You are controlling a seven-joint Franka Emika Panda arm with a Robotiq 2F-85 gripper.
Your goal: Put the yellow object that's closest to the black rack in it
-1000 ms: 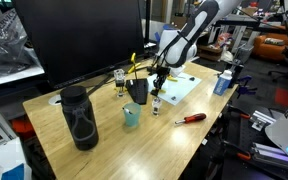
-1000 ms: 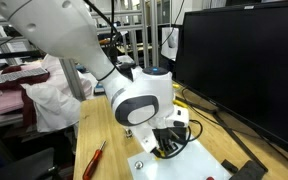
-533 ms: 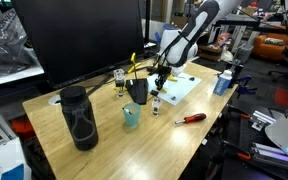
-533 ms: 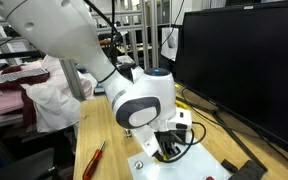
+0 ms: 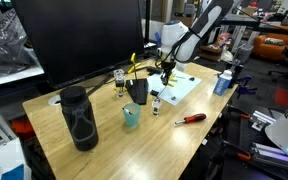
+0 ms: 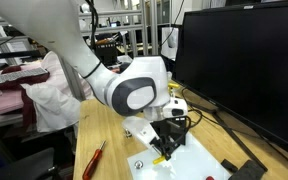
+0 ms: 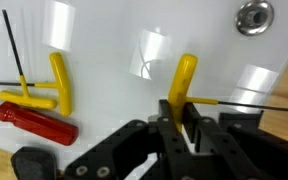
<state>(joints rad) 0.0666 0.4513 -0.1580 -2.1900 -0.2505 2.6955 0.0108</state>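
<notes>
Grip check: claw (image 7: 186, 115) clenched on the yellow-handled hex key (image 7: 185, 75) above the white mat (image 7: 104, 40), near the black rack (image 5: 137, 92). I'd lift straight, keep the shaft level, then lower gently into the rack. Wrist view count: three yellow keys, counting the held yellow key; one red-handled tool (image 7: 34, 120).

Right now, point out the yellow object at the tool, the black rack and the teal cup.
yellow object (image 7: 183, 76): wrist view, handle's middle.
black rack (image 5: 137, 92): an exterior view, front face.
teal cup (image 5: 131, 117): an exterior view, side wall.
</notes>
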